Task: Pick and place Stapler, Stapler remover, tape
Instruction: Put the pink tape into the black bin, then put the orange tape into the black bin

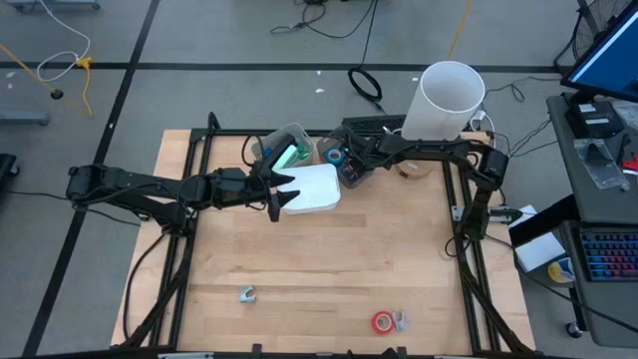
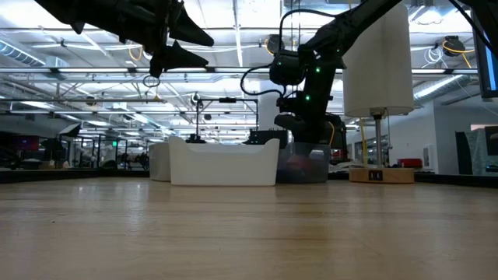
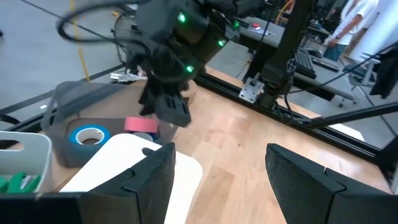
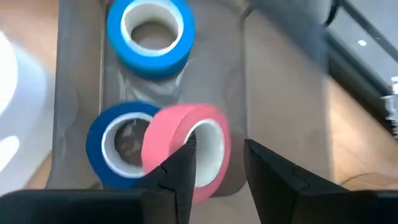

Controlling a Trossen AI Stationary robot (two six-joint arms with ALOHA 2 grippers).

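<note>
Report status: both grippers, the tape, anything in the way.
Right gripper open over grey bin, pink tape between fingers, leaning on blue roll. Left gripper open above white tray. Nothing blocking.

In front of the white bin [image 1: 311,189] the table [image 1: 329,254] lies open; the right pincer [image 1: 351,170] crowds the tray [image 1: 334,152] beside it.

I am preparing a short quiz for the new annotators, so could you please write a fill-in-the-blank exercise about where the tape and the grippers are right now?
1. In the grey bin lie two blue rolls and one ____ roll of tape.
2. The right gripper is over the ____ bin.
3. The left gripper hovers with its fingers ____ above the white tray.
4. One red roll lies on the ____.

Missing words: pink; grey; open; table
</note>
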